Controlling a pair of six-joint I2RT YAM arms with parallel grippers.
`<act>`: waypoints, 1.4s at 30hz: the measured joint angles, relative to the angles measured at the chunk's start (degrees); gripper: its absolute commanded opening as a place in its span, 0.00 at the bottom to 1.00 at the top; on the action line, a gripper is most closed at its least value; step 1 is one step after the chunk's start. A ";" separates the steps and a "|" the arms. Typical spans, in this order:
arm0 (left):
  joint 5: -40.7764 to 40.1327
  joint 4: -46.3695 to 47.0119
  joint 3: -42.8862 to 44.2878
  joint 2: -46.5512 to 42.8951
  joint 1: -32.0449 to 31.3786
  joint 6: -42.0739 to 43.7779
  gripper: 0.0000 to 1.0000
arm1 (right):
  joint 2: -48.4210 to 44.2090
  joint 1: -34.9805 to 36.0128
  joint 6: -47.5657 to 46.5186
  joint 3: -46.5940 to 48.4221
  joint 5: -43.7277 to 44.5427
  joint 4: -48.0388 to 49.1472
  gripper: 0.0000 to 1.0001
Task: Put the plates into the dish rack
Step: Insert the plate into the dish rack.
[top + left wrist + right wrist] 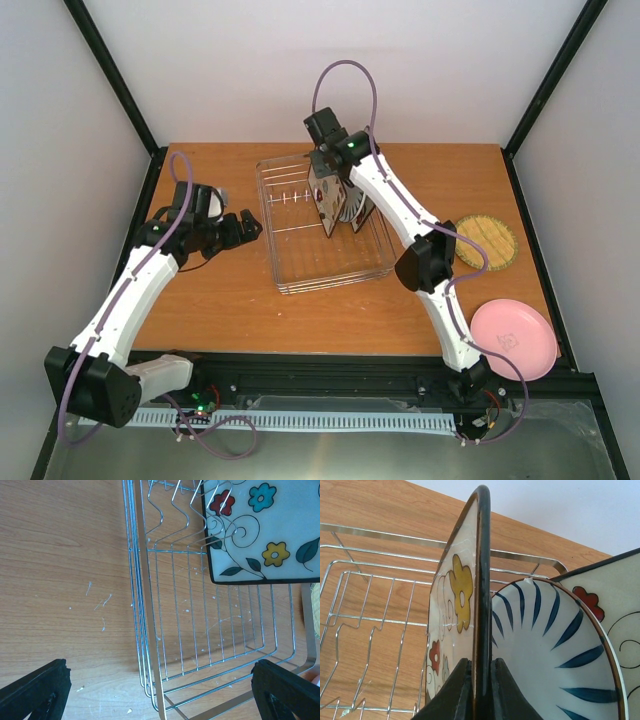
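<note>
The right end effector (pixel 481 680) pinches the floral plate (pixel 454 595) upright among rack (pixel 365 605) prongs, left end effector (pixel 160 690) spread wide; next, seat and release.

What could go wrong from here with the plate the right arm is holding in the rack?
1. The right gripper pinches the floral plate only at its rim, upright and close beside the striped plate; on release it might tip against it.
2. The right arm's elbow sits close to the tan plate; pulling back could nudge it.
</note>
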 measured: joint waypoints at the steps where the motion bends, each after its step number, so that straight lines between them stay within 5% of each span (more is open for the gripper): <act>1: 0.00 0.00 0.02 0.07 0.00 0.04 1.00 | 0.02 -0.13 -0.02 0.00 -0.17 0.00 0.09; 21: 0.28 0.00 0.94 1.38 0.00 0.87 1.00 | 0.50 -3.61 -0.11 -2.99 -1.49 6.93 0.26; 42: 3.39 10.25 -8.33 6.73 0.00 1.14 0.96 | -18.78 -3.74 -0.61 -21.18 0.96 14.10 0.52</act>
